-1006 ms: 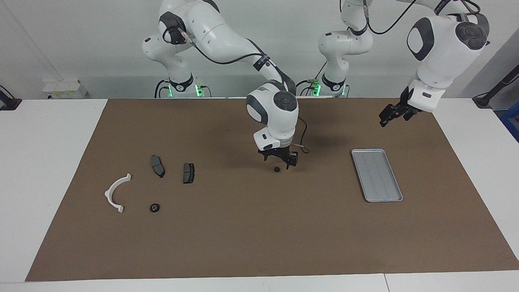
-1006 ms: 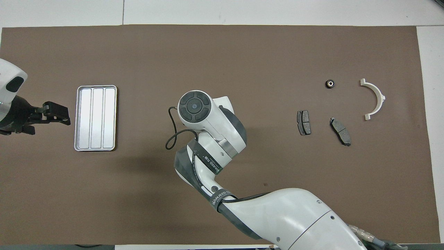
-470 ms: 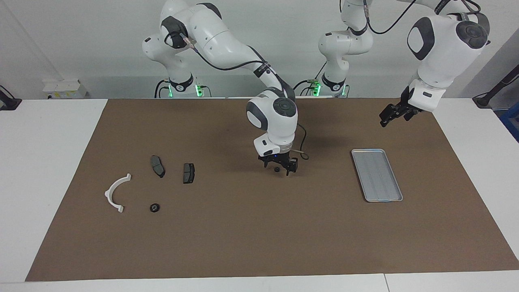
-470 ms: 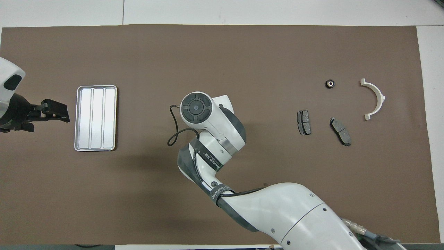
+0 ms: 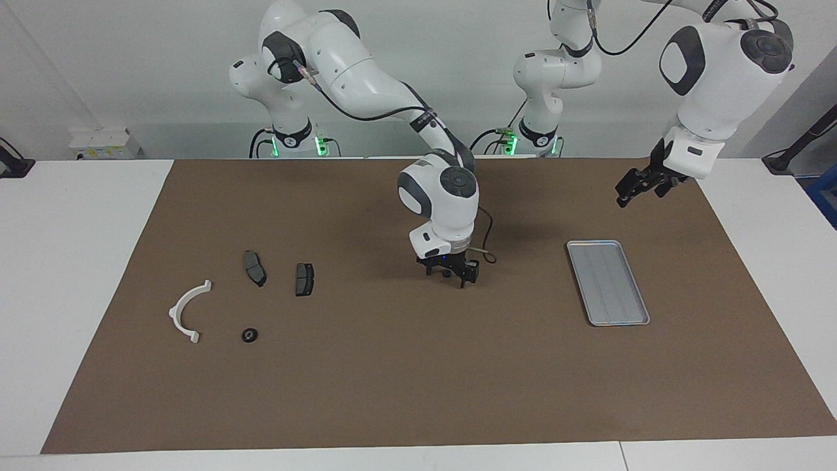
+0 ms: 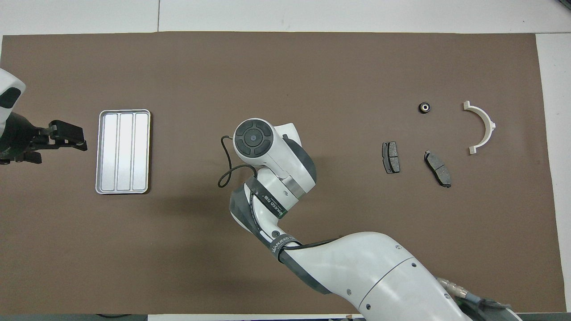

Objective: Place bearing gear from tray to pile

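Right gripper [image 5: 448, 273]: you are seeing it sitting low on the brown mat [image 5: 405, 379] at mid-table, pointing straight down, its fingers standing either side of a small dark part — whether they are pressing on it you cannot tell.
Bearing gear [image 5: 446, 274]: it is lying on the mat between those fingertips, well apart from the tray and from the pile; it is too small here to read a long axis or a facing, and in the overhead view the right arm's wrist is hiding it.
Left gripper [image 5: 632, 190]: it is hanging in the air over the mat at the left arm's end, beside the tray rather than above it, waiting; its fingers are standing wide open.
Tray [image 5: 577, 251]: it is lying flat with its long axis running nearer-to-farther from the robots, ridges lengthwise.
Pile [image 5: 247, 297]: at the right arm's end — white bracket [image 5: 185, 310], two brake pads [image 5: 254, 267], and a second small round gear [image 5: 248, 335] farther from the robots than the pads.
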`<state>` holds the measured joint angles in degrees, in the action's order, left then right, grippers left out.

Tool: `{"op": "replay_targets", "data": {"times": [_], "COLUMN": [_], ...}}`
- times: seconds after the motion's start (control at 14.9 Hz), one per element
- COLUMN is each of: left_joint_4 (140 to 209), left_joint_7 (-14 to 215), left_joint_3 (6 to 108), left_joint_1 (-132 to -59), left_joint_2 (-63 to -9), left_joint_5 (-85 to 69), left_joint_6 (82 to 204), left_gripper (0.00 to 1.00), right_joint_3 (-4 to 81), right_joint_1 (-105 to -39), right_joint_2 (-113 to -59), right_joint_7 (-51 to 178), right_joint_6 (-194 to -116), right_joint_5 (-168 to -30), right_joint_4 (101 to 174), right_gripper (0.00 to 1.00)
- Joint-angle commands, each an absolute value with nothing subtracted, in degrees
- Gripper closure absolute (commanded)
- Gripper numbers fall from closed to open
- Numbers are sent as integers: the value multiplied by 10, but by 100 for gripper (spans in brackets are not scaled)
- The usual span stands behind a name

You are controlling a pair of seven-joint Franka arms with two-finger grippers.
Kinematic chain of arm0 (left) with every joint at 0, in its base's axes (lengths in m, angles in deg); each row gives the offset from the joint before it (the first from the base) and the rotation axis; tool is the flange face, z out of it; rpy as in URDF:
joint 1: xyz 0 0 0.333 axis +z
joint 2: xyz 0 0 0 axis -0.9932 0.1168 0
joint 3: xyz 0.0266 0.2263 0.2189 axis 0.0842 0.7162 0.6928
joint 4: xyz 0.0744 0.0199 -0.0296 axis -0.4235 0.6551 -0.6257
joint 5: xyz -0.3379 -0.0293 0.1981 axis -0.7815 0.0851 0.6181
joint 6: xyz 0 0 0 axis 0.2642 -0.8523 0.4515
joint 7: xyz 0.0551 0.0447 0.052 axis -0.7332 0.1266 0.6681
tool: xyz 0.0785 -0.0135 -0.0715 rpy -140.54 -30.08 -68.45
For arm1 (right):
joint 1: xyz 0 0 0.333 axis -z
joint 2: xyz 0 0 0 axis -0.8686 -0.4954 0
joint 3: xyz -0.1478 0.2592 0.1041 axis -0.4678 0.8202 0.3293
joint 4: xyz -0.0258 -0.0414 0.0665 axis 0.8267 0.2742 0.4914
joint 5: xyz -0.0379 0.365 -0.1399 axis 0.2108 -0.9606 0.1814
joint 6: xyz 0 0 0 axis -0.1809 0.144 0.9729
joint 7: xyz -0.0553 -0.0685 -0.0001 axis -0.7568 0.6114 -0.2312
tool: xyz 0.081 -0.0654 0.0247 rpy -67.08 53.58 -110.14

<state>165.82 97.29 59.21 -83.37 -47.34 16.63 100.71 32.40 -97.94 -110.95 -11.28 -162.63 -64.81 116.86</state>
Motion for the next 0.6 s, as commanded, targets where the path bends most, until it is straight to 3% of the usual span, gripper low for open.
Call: {"op": "replay_targets", "data": {"times": [0.0, 0.34, 0.47, 0.54], "left_joint_4": [1643, 1644, 1633, 1617], "left_joint_7": [963, 969, 964, 964], "left_joint_3": [588, 587, 585, 584], "left_joint_1": [-828, -829, -829, -829], "left_joint_2": [-472, -476, -476, -475], "left_joint_5": [158, 158, 164, 165], "left_joint_6": [976, 979, 969, 954], "left_gripper": [0, 0, 0, 0], "right_joint_3": [329, 329, 329, 329], "right_joint_1": [-977, -980, -979, -979], "right_joint_2": [-1107, -1106, -1106, -1106], "right_joint_7": [-121, -121, -120, -120], "right_joint_6": [-1619, -1614, -1615, -1615], "right_joint_5": [-659, -684, -685, -690], "right_joint_4": [1170, 1171, 1171, 1171], "right_gripper": [20, 27, 44, 60]}}
